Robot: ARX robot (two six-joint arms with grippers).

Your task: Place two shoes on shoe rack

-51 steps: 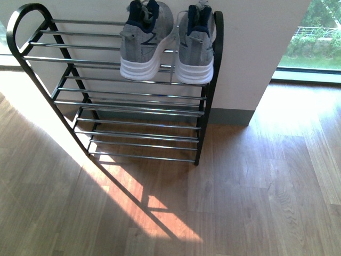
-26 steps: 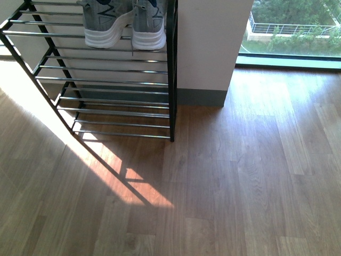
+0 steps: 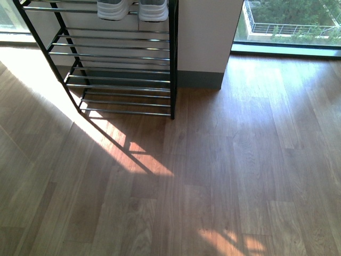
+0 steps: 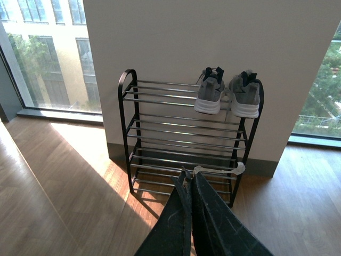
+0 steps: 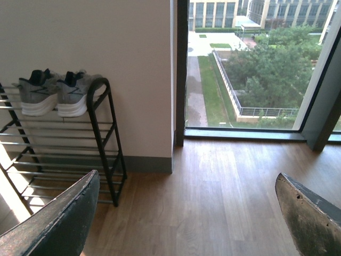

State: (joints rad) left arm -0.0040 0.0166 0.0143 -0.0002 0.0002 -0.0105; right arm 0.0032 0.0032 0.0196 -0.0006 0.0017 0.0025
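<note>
Two grey knit sneakers with white soles (image 4: 228, 94) stand side by side on the top tier of the black shoe rack (image 4: 128, 133), at its right end. In the front view only their white heels (image 3: 133, 9) show at the top edge, above the rack's lower rods (image 3: 125, 85). The right wrist view shows the same pair (image 5: 52, 93) on the rack (image 5: 104, 133). My left gripper (image 4: 188, 178) is shut with nothing in it, well short of the rack. My right gripper (image 5: 186, 184) is open and empty over bare floor. Neither arm shows in the front view.
The rack stands against a white wall (image 3: 208, 37) with a grey skirting board (image 3: 200, 80). Floor-to-ceiling windows (image 5: 250, 64) flank the wall. A strip of pale tape (image 4: 221, 170) shows near my left gripper's tip. Wooden floor (image 3: 224, 176) spreads in front and to the right.
The front view has swung right and down: the rack and the sneakers slid up and left, leaving only the heels in frame. More floor shows now.
</note>
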